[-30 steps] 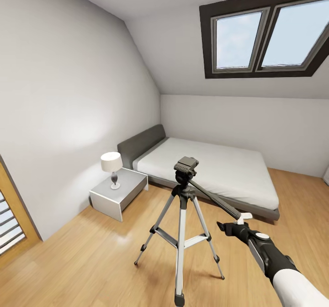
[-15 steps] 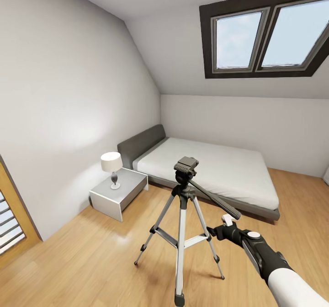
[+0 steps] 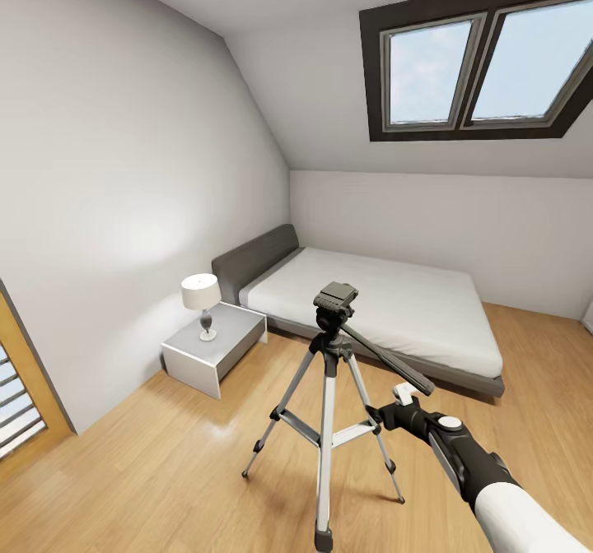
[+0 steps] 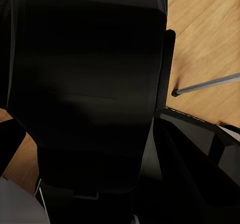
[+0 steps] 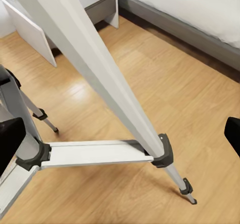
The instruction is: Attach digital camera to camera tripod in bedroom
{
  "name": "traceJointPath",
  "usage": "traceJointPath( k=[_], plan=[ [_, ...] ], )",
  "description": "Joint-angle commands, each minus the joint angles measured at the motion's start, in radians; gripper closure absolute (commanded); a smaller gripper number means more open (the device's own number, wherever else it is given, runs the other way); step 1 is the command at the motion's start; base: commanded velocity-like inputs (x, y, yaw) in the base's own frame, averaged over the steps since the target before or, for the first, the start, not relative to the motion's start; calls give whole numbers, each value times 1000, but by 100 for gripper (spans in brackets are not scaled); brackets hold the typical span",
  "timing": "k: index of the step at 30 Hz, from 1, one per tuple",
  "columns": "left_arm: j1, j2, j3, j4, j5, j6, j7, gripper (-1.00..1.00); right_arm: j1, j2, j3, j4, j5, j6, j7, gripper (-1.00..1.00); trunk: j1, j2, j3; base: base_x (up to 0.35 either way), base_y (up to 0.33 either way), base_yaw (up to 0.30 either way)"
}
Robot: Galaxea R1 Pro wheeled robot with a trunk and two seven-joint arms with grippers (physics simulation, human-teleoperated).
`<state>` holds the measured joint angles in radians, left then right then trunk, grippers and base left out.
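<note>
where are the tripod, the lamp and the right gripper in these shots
camera tripod (image 3: pixel 328 421), head view, on the silver front leg below the black head
lamp (image 3: pixel 201 292), head view, on its white shade, above the nightstand
right gripper (image 3: pixel 387 411), head view, at its fingertips beside a tripod leg

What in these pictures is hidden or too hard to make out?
- Left wrist view: a dark blurred shape sits against the lens; what it is cannot be told.
- Head view: the right pincer is small and beside the tripod; open or shut is unclear.
- Right wrist view: the tripod's top is cut off by the edge.
</note>
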<state>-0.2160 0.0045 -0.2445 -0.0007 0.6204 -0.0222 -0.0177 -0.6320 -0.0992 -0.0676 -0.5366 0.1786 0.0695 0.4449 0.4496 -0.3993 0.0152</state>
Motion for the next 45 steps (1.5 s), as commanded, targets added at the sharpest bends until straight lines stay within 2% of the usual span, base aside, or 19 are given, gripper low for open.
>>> traceJointPath(
  k=[1,19,21,26,30,36,43,45],
  plan=[
    [0,0,-9,1,7,-2,-2,100,0,1,-7,-2,10,5,8,-100,0,-1,0,0,0,0],
    [0,0,-9,1,7,-2,-1,100,0,3,-2,-2,9,4,23,-100,0,-1,0,0,0,0],
    [0,0,-9,0,7,-2,-2,100,0,3,7,-2,13,4,24,-100,0,-1,0,0,0,0],
    [0,0,-9,0,7,-2,-1,100,0,3,75,0,35,3,24,-100,0,-1,0,0,0,0],
    [0,0,-9,0,7,-2,-1,100,0,6,98,1,39,3,18,-100,0,-1,0,0,0,0],
    [0,0,-9,0,7,-2,-1,100,0,17,112,0,43,3,12,-100,0,-1,0,0,0,0],
    [0,0,-9,0,7,-2,-1,100,0,21,108,0,37,0,6,-100,0,-1,0,0,0,0],
    [0,0,-9,1,7,-2,-2,100,0,32,106,0,35,-7,-9,-100,0,-1,0,0,0,0]
  ],
)
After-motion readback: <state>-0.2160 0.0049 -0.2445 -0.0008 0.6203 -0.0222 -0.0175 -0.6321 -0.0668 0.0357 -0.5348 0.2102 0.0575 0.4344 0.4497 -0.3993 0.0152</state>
